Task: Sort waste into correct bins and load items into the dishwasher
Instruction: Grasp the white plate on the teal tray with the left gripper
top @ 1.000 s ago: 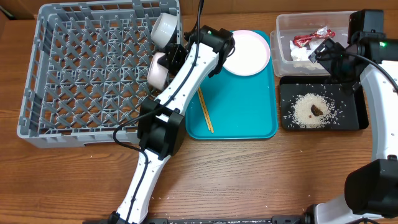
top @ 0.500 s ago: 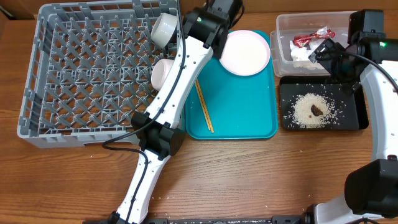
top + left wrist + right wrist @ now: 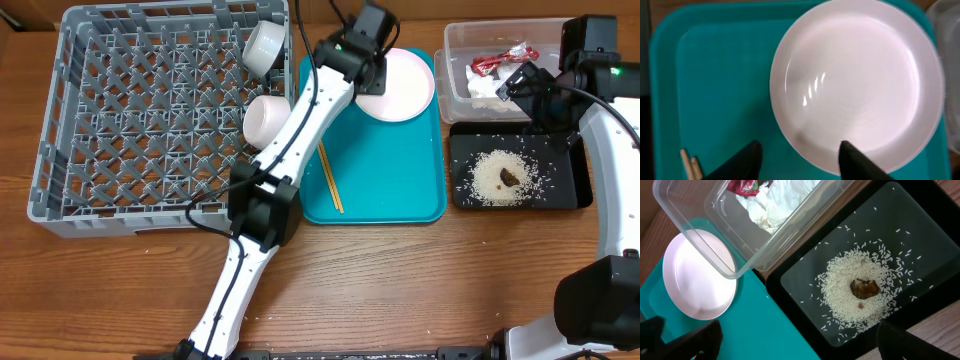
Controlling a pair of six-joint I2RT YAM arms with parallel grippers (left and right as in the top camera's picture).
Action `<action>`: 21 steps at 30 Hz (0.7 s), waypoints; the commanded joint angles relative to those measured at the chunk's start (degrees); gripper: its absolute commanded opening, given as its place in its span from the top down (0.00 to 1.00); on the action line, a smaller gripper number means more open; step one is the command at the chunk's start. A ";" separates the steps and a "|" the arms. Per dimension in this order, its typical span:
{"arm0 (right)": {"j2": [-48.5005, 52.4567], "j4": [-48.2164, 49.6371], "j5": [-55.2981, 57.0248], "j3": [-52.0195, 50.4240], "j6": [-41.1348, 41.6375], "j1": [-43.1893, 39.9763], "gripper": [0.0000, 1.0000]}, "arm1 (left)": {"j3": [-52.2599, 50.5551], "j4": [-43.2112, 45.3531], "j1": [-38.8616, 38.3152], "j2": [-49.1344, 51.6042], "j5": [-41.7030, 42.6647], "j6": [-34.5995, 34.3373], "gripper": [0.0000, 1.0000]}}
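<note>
My left gripper [image 3: 373,32] is open and empty over the near rim of the round pale pink plate [image 3: 402,85]. In the left wrist view its jaws [image 3: 800,156] straddle the plate [image 3: 855,85]: one finger over the plate, one over the teal tray [image 3: 715,90]. Wooden chopsticks [image 3: 330,178] lie on that tray. A white bowl [image 3: 265,118] and a tilted white bowl or cup [image 3: 265,45] sit in the grey rack [image 3: 150,110]. The clear tub [image 3: 455,70] holds the red wrapper [image 3: 495,63] and napkin [image 3: 485,90]. Rice with a brown lump [image 3: 505,178] lies in the black tray [image 3: 565,190]. My right gripper [image 3: 800,345] is open and empty above it.
The teal tray [image 3: 390,190] lies between the rack and the two bins. My left arm crosses the rack's right wall and the tray's left edge. My right arm stands at the table's right side. Bare wooden table lies in front of the rack, tray and bins.
My left gripper has left the bowl at the rack's right side and swung right to the plate's rim. The right arm has not moved.
</note>
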 commanded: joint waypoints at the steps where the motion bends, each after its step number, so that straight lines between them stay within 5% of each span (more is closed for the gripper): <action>1: -0.15 0.15 0.96 0.31 -0.13 -0.11 0.00 | -1.07 1.84 -0.31 2.32 0.55 -3.56 0.54; 10: -0.15 0.15 0.96 0.31 -0.13 -0.11 0.00 | -1.11 2.71 -0.83 7.93 0.57 -6.56 0.60; 21: -0.15 0.15 0.96 0.31 -0.13 -0.11 0.00 | -1.18 -0.17 -0.79 7.98 -2.36 -6.12 0.96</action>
